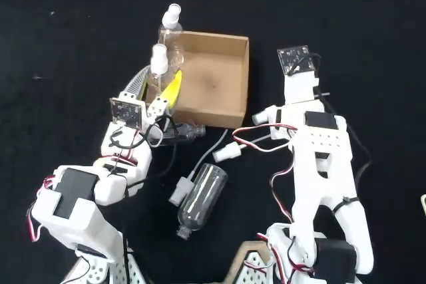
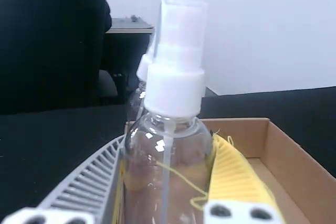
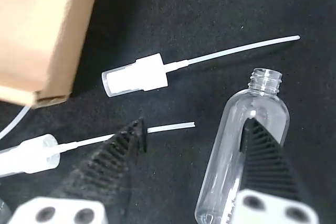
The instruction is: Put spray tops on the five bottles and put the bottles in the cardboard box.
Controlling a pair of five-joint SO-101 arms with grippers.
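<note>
- Table (image 1: 373, 44): black, carries everything below.
- Box (image 1: 247, 78): open, far centre, two capped bottles inside it.
- My left claw (image 2: 168, 145): clamped on the capped bottle (image 2: 168, 166), grey finger on one side, yellow on the other. The bottle is upright, just inside the box's left wall. I cannot tell if it touches the box's floor.
- My right claw (image 3: 194, 127): jaws apart, nothing between them, over the table right of the box, above the loose parts.
- Second capped bottle (image 1: 171, 24): upright, in the box's far-left corner.
- Open bottle (image 1: 202, 194): on its side, no top, near centre, mouth toward me.
- Third bottle (image 1: 186, 131): on its side at the box's near-left corner. Its neck is unclear.
- Loose tops: one (image 1: 228, 151) near the box's near wall, another (image 1: 178, 194) touching the open bottle's left side.
</note>
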